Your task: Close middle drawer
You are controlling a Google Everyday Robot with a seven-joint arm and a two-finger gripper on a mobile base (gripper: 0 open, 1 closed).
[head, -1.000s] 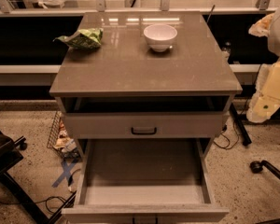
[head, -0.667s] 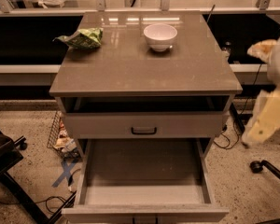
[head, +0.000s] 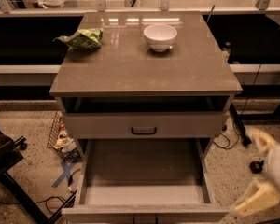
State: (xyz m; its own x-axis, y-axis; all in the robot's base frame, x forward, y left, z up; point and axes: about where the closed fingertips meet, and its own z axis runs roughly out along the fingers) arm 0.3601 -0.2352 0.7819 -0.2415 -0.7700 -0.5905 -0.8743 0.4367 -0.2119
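1. My gripper (head: 243, 171) hung low at about 4 o'clock in the view, off the right side of the cabinet (head: 144, 73) and above the speckled floor (head: 32, 139).
2. Its two yellowish fingers (head: 260, 199) stood apart with nothing between them, and they touched no part of the cabinet.
3. The middle drawer (head: 144, 169) sat at 6 o'clock, pulled far out toward me, its grey floor bare.
4. From my gripper, that drawer's right wall lay at about 9 o'clock, near but apart.
5. The upper drawer front (head: 186, 125) with its black handle (head: 143, 131) was shut in, at 12 o'clock from the open drawer.
6. On the cabinet top, a white bowl (head: 160, 36) stood at about 1 o'clock and a crumpled green bag (head: 82, 38) at about 11 o'clock, well apart.
7. A wire basket (head: 56, 130) of scraps rested on the floor at 9 o'clock, beside the cabinet's left side.
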